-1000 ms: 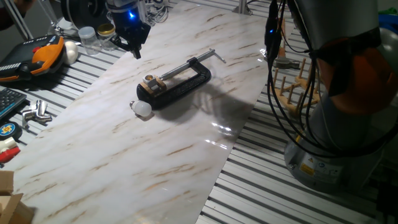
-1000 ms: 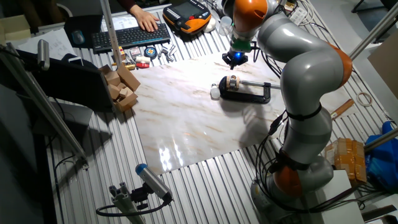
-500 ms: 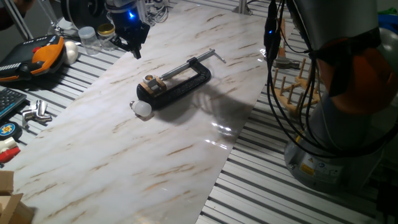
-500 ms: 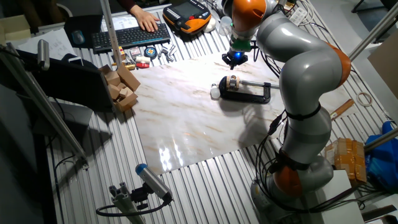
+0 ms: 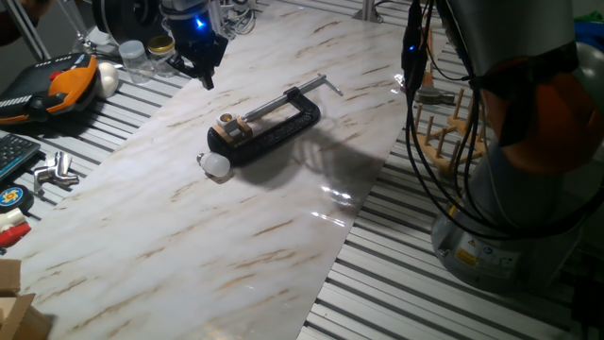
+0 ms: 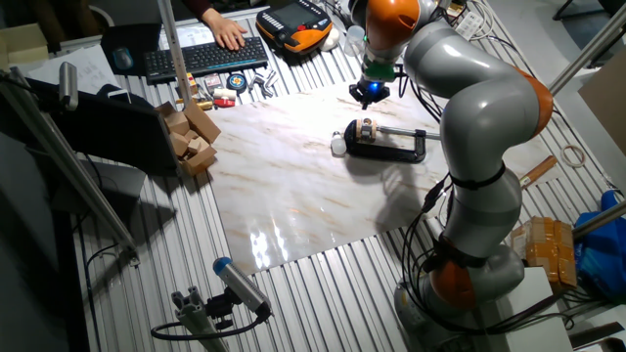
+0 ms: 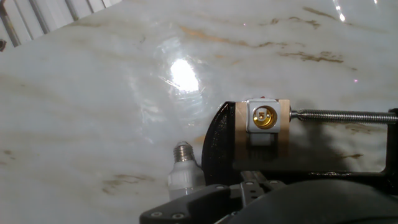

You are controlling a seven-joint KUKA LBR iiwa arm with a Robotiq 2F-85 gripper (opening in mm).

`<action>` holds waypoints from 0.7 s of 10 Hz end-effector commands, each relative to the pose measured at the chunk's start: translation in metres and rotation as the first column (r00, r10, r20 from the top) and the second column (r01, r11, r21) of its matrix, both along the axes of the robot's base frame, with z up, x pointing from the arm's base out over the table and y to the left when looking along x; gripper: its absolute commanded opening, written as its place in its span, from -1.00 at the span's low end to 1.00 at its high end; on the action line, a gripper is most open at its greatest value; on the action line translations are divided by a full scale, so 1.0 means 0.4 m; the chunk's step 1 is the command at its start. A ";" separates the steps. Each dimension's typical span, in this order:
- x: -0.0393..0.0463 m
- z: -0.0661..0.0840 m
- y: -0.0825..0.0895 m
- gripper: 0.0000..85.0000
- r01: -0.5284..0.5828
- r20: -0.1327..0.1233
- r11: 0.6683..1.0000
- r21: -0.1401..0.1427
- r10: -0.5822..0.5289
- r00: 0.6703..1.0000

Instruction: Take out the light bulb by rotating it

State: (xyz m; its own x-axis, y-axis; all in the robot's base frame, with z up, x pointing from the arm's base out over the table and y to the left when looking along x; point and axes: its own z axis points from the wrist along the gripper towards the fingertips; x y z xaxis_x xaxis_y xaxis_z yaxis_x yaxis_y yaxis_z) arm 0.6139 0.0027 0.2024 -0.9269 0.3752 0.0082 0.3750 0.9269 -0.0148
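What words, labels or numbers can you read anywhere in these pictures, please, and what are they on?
None can be read.
Yellow label on the robot base: print too small.
Round blue badge at the table edge: blurred.
C-clamp, light bulb: no visible marking.

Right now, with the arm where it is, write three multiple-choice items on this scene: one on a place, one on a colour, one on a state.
1. Where is the light bulb?
A. Screwed into the socket
B. Lying on the marble slab beside the C-clamp
C. Inside a glass jar

2. What colour is the C-clamp?
A. Black
B. Red
C. Yellow

3. What state is the socket held in the clamp in?
A. Holding the bulb
B. Covered by a cloth
C. Empty

Answers:
1. B: the bulb lies on its side on the slab at the clamp's end.
2. A: its frame is black in every view.
3. C: the hand view looks into its open mouth at the brass contact.
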 end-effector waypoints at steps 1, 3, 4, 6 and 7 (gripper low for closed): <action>0.001 0.000 -0.001 -1.00 0.000 0.000 1.000 0.001 0.000 1.000; 0.000 0.000 0.000 -1.00 0.006 0.001 1.000 -0.002 -0.006 1.000; -0.001 0.001 0.001 -1.00 0.015 0.005 1.000 -0.008 -0.015 1.000; -0.001 0.001 0.002 -1.00 0.025 0.005 1.000 -0.016 -0.024 1.000; -0.001 0.001 0.002 -1.00 0.017 0.003 1.000 -0.020 -0.017 1.000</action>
